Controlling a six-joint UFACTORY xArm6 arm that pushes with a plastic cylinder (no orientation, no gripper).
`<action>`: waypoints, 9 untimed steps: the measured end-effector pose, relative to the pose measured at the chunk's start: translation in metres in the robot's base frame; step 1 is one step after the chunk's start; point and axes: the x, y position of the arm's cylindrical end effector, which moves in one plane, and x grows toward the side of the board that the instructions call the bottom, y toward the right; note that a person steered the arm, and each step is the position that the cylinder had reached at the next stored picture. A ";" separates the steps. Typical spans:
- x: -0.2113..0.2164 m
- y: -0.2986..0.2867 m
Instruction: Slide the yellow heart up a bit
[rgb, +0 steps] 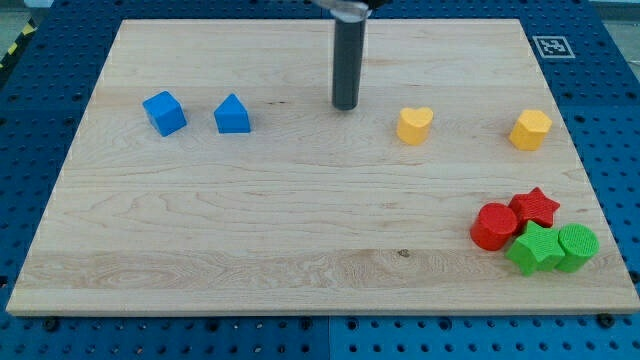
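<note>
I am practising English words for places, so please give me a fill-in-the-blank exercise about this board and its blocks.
1. My tip is to the view's ___ of the yellow heart.
2. The two blue blocks lie in the view's ___ half.
3. The red star touches the red ___.

Missing words: left; left; cylinder

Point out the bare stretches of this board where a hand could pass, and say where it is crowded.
Bare: the wide lower stretch below the blue cube, blue block, my tip and yellow heart. Another gap lies between the heart and the yellow block. Crowded: bottom right, where red cylinder, red star, green star and green cylinder bunch together.
</note>
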 end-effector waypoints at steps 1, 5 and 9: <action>0.027 0.031; 0.078 0.109; 0.051 0.107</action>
